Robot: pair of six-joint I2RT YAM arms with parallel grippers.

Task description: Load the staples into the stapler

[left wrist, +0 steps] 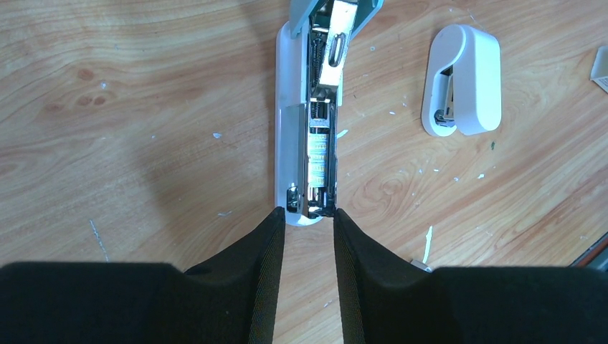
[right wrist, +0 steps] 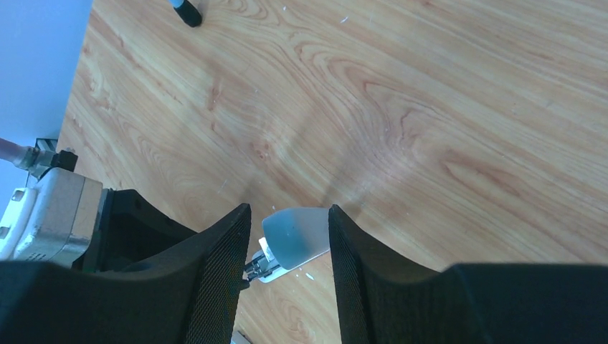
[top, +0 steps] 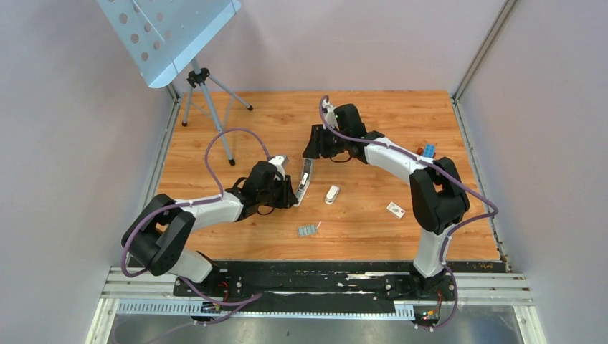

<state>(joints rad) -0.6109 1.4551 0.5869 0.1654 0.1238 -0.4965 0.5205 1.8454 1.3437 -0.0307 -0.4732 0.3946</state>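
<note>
The stapler (top: 304,180) lies on the wooden table, hinged open. In the left wrist view its white base (left wrist: 290,143) and metal channel (left wrist: 320,154) run away from me, with a ribbed strip showing in the channel. My left gripper (left wrist: 307,213) has its fingertips (left wrist: 274,229) against both sides of the base's near end. My right gripper (right wrist: 290,213) is open over the far end, and the pale grey-blue lid tip (right wrist: 297,235) shows between its fingers with a gap on the left. The staples (top: 307,230), the ribbed strip, lie in the stapler's channel.
A small white rounded device (top: 332,194) lies just right of the stapler and also shows in the left wrist view (left wrist: 462,79). A small white box (top: 395,209) and a toy-brick block (top: 428,150) are further right. A tripod (top: 204,100) stands at the back left.
</note>
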